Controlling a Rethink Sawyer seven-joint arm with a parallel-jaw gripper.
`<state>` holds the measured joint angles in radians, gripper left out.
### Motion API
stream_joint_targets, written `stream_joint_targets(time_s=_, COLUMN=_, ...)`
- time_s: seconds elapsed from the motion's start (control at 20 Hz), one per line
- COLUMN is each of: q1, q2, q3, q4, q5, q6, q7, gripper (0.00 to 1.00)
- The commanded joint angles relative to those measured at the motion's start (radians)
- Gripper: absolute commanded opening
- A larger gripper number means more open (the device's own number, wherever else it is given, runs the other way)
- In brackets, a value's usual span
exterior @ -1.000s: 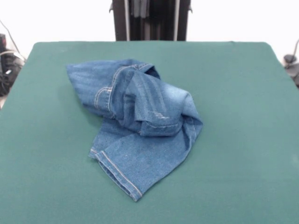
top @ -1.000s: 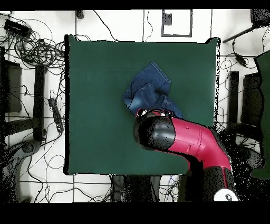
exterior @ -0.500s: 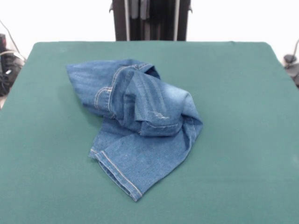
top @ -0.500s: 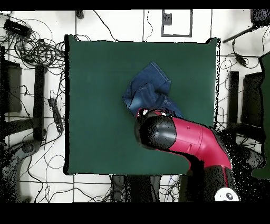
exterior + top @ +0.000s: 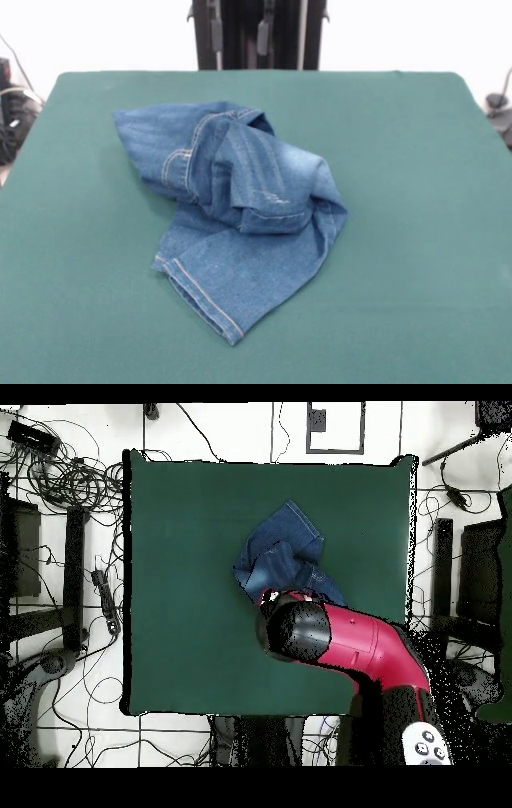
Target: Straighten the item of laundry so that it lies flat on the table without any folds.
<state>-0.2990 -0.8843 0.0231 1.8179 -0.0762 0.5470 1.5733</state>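
The jeans (image 5: 240,208) lie crumpled in the middle of the green table (image 5: 416,160). The waist part is bunched and folded over, and one hemmed leg points toward the table's near edge. They also show in the overhead view (image 5: 283,554), partly under the red arm (image 5: 350,644). My gripper (image 5: 238,34) shows only as two grey fingertips (image 5: 215,34) at the top edge, in front of the black pedestal. It is high above the table's far side, well clear of the jeans. The tips stand apart and hold nothing.
Cables and black equipment (image 5: 60,474) lie on the floor around the table. A cable (image 5: 12,104) sits off the left edge in the front view, and a dark object (image 5: 498,108) sits off the right edge.
The gripper tips at the top edge of the front view now show as two separate fingers, lower and wider apart. The arm shifted slightly in the overhead view. The jeans have not moved.
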Motion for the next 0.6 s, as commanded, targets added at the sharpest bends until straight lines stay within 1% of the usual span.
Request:
stream_joint_targets(time_s=0.05, q1=0.002, q2=0.159, q3=0.098, q4=0.044, q5=0.024, q6=-0.141, q7=0.153, gripper=1.0)
stream_joint_targets(time_s=0.3, q1=-0.001, q2=0.21, q3=0.113, q4=0.013, q5=0.032, q6=-0.179, q7=0.149, gripper=1.0)
stream_joint_targets(time_s=0.6, q1=-0.006, q2=0.254, q3=0.124, q4=-0.051, q5=0.035, q6=-0.17, q7=0.119, gripper=1.0)
